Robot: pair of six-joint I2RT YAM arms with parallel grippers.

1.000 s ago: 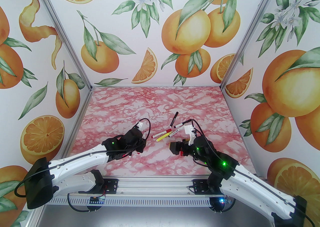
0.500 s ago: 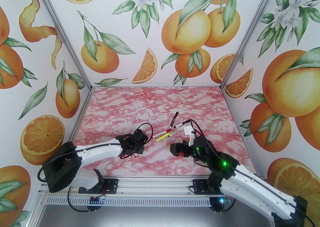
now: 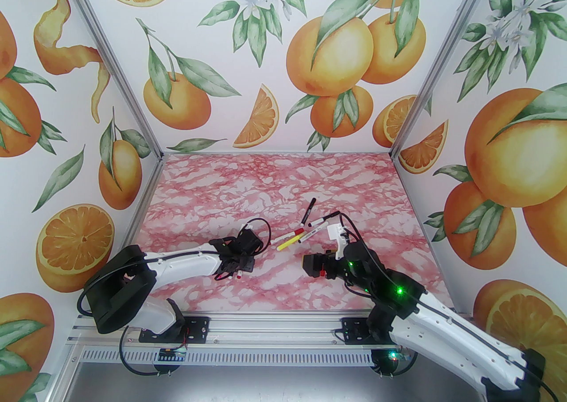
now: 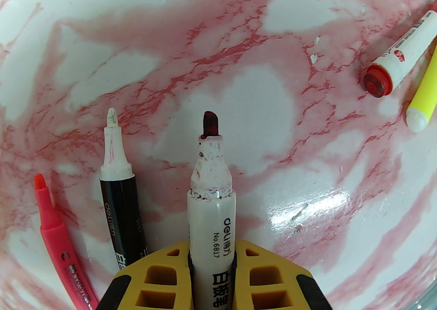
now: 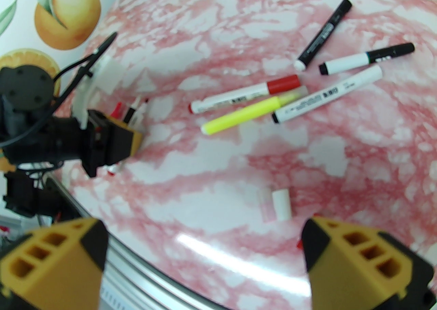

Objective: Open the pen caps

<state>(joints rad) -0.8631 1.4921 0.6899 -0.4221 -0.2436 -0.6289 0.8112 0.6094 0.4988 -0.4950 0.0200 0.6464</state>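
Note:
My left gripper (image 4: 211, 250) is shut on a white marker (image 4: 211, 220) whose red tip is bare; it hangs low over the marble table (image 4: 239, 45). Left of it lie a black-barrelled pen (image 4: 121, 199) with a bare white tip and a pink pen (image 4: 58, 237), also uncapped. In the top view the left gripper (image 3: 234, 265) is at centre left. My right gripper (image 5: 203, 233) stands open above a loose white pen cap (image 5: 281, 204) and a pale pink one (image 5: 264, 204). Several capped pens (image 5: 249, 114) lie in a cluster beyond it.
The cluster holds a red-capped marker (image 5: 245, 93), a neon yellow pen (image 3: 288, 243), and black-capped ones (image 5: 365, 57). The right gripper (image 3: 312, 264) faces the left one across a bare strip of table. Orange-printed walls (image 3: 283, 59) close in three sides.
The left arm has folded back and down, its elbow swinging right, bringing the gripper with the marker slightly nearer and lower. The right arm has not moved.

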